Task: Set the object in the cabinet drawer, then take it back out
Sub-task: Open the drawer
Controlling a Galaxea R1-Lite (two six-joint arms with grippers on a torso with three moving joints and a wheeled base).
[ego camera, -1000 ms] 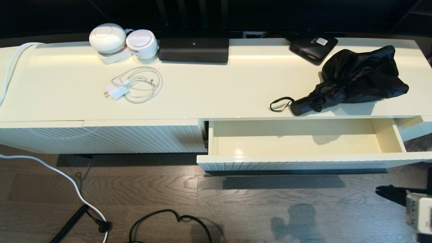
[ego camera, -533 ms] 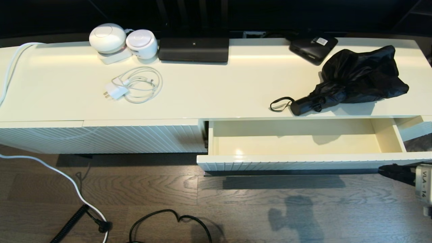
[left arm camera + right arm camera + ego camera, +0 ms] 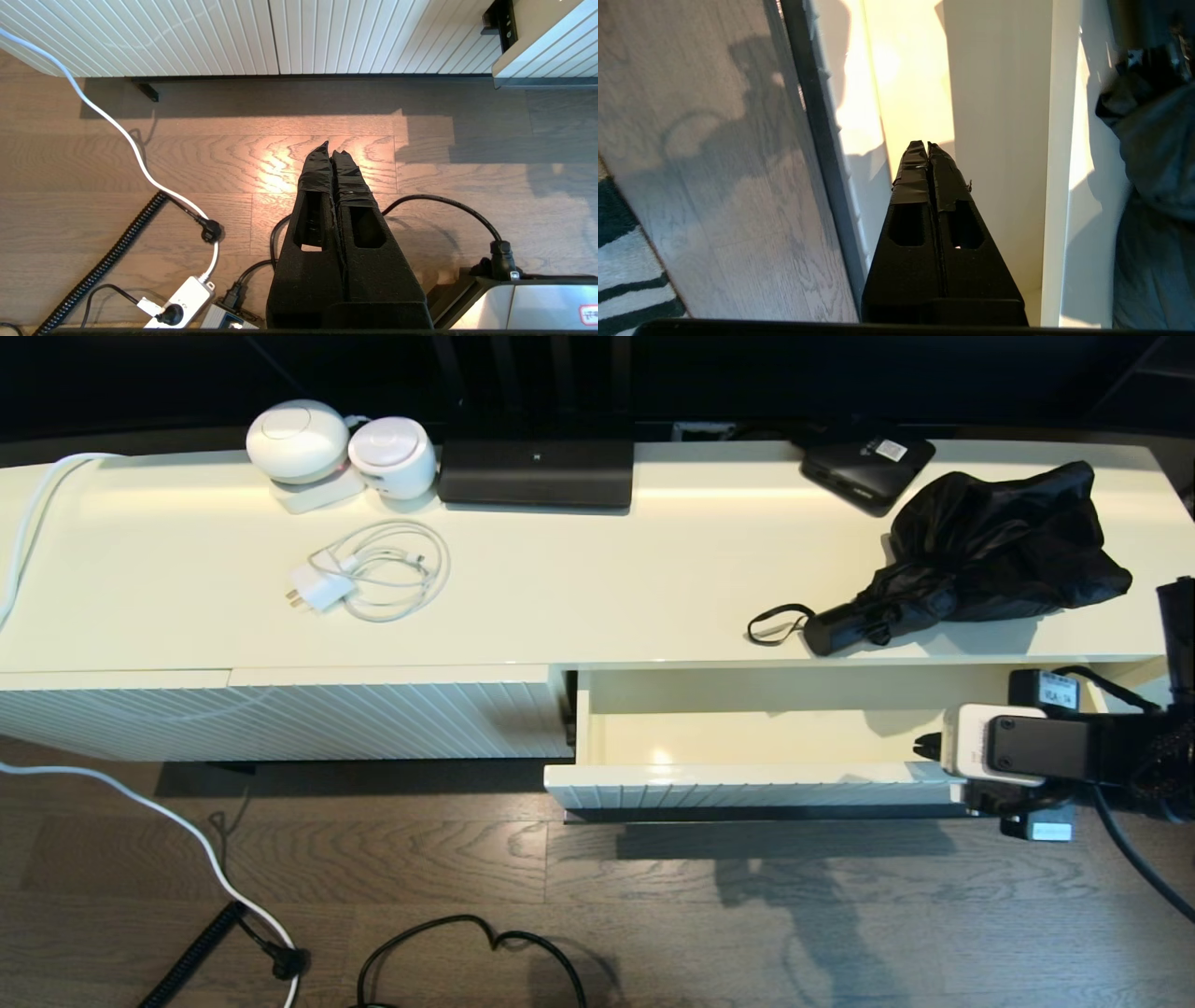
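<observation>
Here the right gripper (image 3: 924,747), fingers pressed together and empty, hovers over the open cabinet drawer (image 3: 747,784); the black folding umbrella (image 3: 971,560) lies on the cabinet top at its 12 o'clock. Left gripper (image 3: 331,150), closed, empty, parked above the floor.

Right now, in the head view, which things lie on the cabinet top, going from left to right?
Large round white speaker → smaller round white speaker → wide black rectangular device → flat black box with a white label → black folding umbrella with bunched fabric. The coiled white charger cable lies in front of the speakers.
</observation>
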